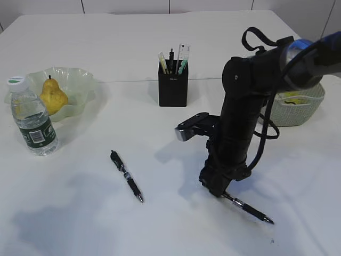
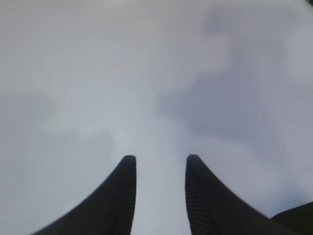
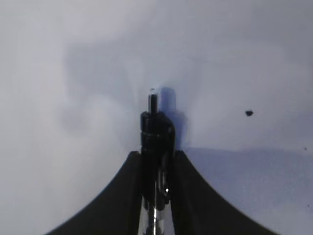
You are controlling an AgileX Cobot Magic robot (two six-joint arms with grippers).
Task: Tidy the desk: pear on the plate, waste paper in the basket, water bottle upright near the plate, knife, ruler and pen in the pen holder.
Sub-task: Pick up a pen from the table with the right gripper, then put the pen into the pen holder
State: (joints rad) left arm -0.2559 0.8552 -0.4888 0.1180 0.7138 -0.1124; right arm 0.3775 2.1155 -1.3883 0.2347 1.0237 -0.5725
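My right gripper (image 1: 216,188) is down at the desk (image 1: 80,213), shut on a black pen (image 1: 250,209) whose tip points to the front right. In the right wrist view the pen (image 3: 156,129) sits pinched between the fingers of the right gripper (image 3: 156,155). A second black pen (image 1: 127,183) lies loose left of centre. The pear (image 1: 52,97) rests on the plate (image 1: 80,80), and the water bottle (image 1: 33,118) stands upright beside it. The pen holder (image 1: 172,85) holds the ruler (image 1: 184,57) and other sticks. My left gripper (image 2: 160,157) hangs open over bare desk.
The basket (image 1: 301,109) stands at the right behind my right arm, with a yellow scrap of waste paper (image 1: 291,101) inside. A small dark speck (image 3: 249,113) lies on the tabletop near the held pen.
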